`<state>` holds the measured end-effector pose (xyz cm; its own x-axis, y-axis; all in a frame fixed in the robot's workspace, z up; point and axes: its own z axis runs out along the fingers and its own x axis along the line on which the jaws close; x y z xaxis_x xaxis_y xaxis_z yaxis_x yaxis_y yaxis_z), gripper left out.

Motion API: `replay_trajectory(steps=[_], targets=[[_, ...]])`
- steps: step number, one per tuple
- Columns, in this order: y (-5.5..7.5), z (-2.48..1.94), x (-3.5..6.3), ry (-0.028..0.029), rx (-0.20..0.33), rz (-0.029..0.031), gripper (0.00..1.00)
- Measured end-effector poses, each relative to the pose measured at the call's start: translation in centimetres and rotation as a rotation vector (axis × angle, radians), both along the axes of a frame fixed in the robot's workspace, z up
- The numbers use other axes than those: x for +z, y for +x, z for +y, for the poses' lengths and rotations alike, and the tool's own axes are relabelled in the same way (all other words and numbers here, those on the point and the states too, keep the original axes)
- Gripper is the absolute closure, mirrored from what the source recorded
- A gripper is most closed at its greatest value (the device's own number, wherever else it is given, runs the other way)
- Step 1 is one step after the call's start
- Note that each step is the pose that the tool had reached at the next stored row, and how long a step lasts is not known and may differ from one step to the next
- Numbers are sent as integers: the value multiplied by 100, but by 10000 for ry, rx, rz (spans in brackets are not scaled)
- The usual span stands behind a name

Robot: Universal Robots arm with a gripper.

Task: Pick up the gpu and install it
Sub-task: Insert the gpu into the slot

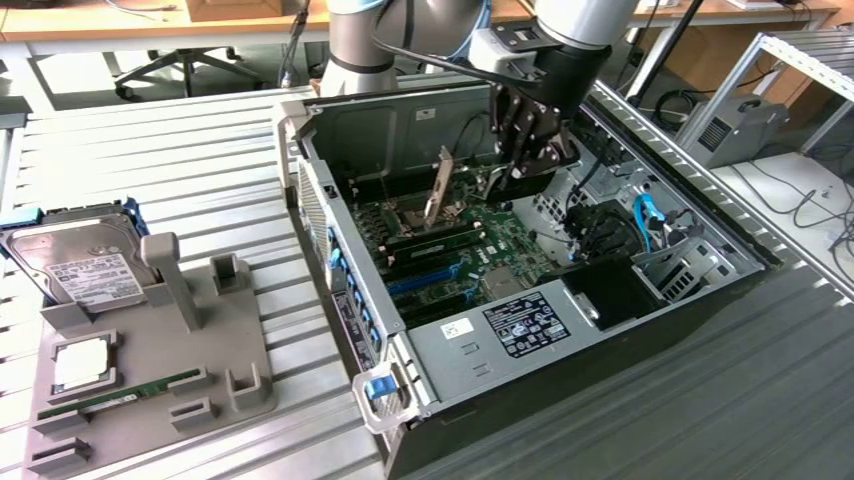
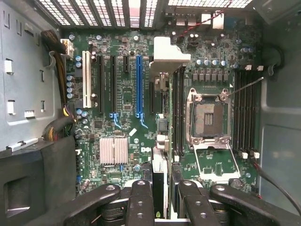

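Your gripper (image 1: 527, 165) (image 2: 160, 200) hangs inside the open computer case (image 1: 747, 255), its black fingers (image 2: 141, 202) drawn close on the gpu (image 2: 160, 181). The card is seen edge-on in the wrist view as a thin dark strip with a pale edge between the pads. It is held above the green motherboard (image 1: 514, 245) (image 2: 122, 94) and is not seated in any slot.

On the board in the wrist view, the long blue slot (image 2: 138, 84) and a white slot (image 2: 86, 80) run side by side. A finned silver heatsink (image 2: 114, 150) lies near them. The open processor socket (image 2: 207, 117) sits between two banks of black memory slots (image 2: 178, 113).

In the exterior view a black sticker with white print (image 1: 534, 328) lies on the case's metal cover, with a small white sticker (image 1: 461, 327) just beside it. The writing on both is too small for you to read.

Well apart, toward the exterior view's left, a grey parts stand (image 1: 160, 385) rests on the slatted table (image 1: 160, 170). It holds a silver hard drive (image 1: 80, 270) whose white label cannot be read, a processor chip (image 1: 83, 362) and a narrow green memory stick (image 1: 120, 397).
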<state>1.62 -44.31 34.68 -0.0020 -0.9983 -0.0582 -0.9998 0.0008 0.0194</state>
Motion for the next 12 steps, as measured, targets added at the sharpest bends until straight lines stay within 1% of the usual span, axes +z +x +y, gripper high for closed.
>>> replay_trajectory(steps=[1, 5, 7, 9, 12], targets=[[-2, 0, -8, 54, -51, 1, 74], [-2, 0, -25, 174, -140, 1, 74], [-2, 0, -33, 273, -243, 1, 74], [-1, 0, -42, 342, -312, 0, 74], [-13, -2, -48, 347, -290, 1, 74]])
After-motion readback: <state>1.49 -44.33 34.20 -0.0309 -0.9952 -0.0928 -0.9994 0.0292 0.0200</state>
